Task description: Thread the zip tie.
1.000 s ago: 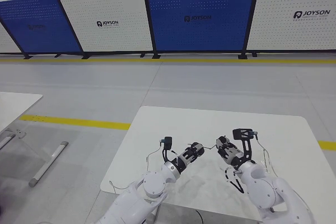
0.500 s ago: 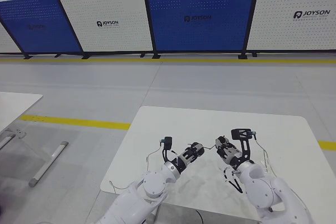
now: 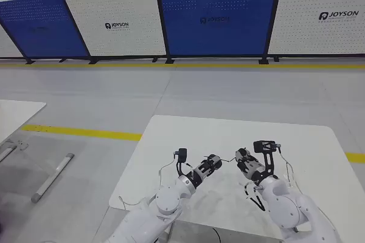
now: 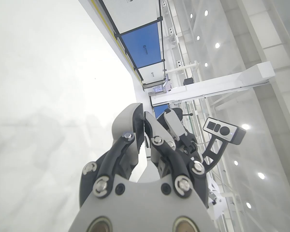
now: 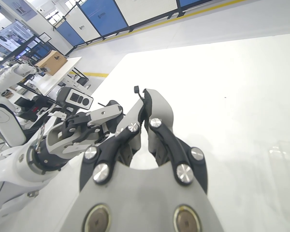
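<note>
Top view: the fence panels [image 3: 219, 24] along the upper edge carry logo print. At lower centre, over the white table [image 3: 304, 140], I see the left gripper [image 3: 214, 161] and right gripper [image 3: 242, 160] nearly tip to tip, with the thin dark zip tie [image 3: 230, 160] between them.

Left wrist view: the jaws at centre are pressed together. I can't tell if the tie is inside.

Right wrist view: the jaws pinch the tie, its head poking just past the tips.

left tool [image 3: 214, 161], right tool [image 3: 240, 159] both clamped shut (tips facing, close together).
</note>
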You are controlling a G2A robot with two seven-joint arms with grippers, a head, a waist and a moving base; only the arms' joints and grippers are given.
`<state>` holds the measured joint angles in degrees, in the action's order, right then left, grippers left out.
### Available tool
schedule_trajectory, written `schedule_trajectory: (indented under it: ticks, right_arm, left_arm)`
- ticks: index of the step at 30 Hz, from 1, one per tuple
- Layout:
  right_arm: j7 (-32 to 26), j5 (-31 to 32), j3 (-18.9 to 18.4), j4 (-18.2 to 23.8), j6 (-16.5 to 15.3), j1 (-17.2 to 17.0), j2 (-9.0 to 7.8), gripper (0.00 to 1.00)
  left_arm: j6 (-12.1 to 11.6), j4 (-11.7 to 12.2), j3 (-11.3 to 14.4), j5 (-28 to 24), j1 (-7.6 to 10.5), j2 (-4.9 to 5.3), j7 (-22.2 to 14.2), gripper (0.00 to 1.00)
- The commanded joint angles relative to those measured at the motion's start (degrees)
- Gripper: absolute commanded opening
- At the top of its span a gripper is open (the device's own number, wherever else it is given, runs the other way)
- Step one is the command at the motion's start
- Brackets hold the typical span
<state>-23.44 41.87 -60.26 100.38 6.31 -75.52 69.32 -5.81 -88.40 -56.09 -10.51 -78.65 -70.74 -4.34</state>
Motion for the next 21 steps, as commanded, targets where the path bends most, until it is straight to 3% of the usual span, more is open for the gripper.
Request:
schedule_trajectory:
  ticks: [1,21]
  right_arm:
    - [-0.21,0.03,0.15,-0.19,-0.05,0.15,0.09,0.00]
    - [0.10,0.25,-0.71,-0.86,-0.59,0.08,0.69,0.00]
  left_arm:
    - [0.00,0.00,0.00,0.00,0.00,0.00,0.00,0.00]
    - [0.00,0.00,0.00,0.00,0.00,0.00,0.00,0.00]
